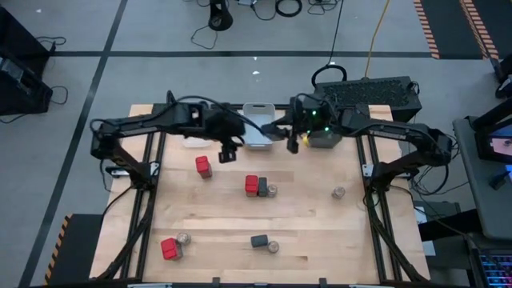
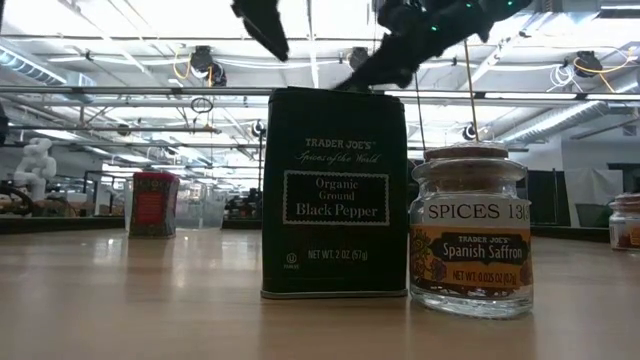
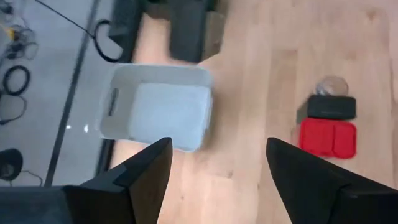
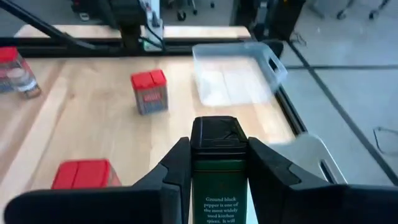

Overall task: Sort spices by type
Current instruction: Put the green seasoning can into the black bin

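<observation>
Right gripper (image 4: 214,168): clamped on a dark green black pepper tin (image 4: 216,163), held upright between its fingers above the table's far edge, near the white bin (image 1: 258,124).
Left gripper (image 3: 214,171): fingers spread wide, holding nothing, above the far left of the table (image 1: 320,232).
Red tin (image 1: 203,166): just near-left of the left gripper.
Middle cluster: red tin (image 1: 251,185), dark tin (image 1: 262,187) and small jar (image 1: 272,190), touching in a row.
Saffron jar (image 2: 471,230): just right of another black pepper tin (image 2: 335,195), near edge.

Tin (image 2: 334,195): Black Pepper; jar (image 2: 471,232): Spanish Saffron, seemingly.
</observation>
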Motion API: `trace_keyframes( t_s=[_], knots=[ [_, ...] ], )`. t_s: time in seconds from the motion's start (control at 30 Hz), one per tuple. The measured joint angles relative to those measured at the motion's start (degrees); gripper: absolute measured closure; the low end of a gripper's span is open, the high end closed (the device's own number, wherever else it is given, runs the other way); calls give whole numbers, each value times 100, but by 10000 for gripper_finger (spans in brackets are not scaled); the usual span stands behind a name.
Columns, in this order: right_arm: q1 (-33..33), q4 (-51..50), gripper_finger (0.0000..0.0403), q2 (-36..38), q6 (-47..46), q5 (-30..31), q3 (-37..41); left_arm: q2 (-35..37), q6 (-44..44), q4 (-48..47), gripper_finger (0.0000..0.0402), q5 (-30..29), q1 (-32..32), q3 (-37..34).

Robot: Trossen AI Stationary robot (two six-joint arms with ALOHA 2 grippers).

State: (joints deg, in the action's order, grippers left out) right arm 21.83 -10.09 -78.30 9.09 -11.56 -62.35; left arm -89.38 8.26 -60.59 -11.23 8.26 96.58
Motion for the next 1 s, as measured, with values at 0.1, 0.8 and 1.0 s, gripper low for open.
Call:
trace_keyframes(
  t_s=[0.1,0.8,1.0],
  knots=[
    [420,-385,309,212,83,-66,91,337,-43,-2,134,-26,41,-104],
    [3114,-169,306,1849,303,-1442,2396,1429,-190,1696,133,137,-40,-2171],
    [3122,-269,305,1745,441,-1357,2512,1431,-189,1686,133,210,-42,-2171]
  ],
)
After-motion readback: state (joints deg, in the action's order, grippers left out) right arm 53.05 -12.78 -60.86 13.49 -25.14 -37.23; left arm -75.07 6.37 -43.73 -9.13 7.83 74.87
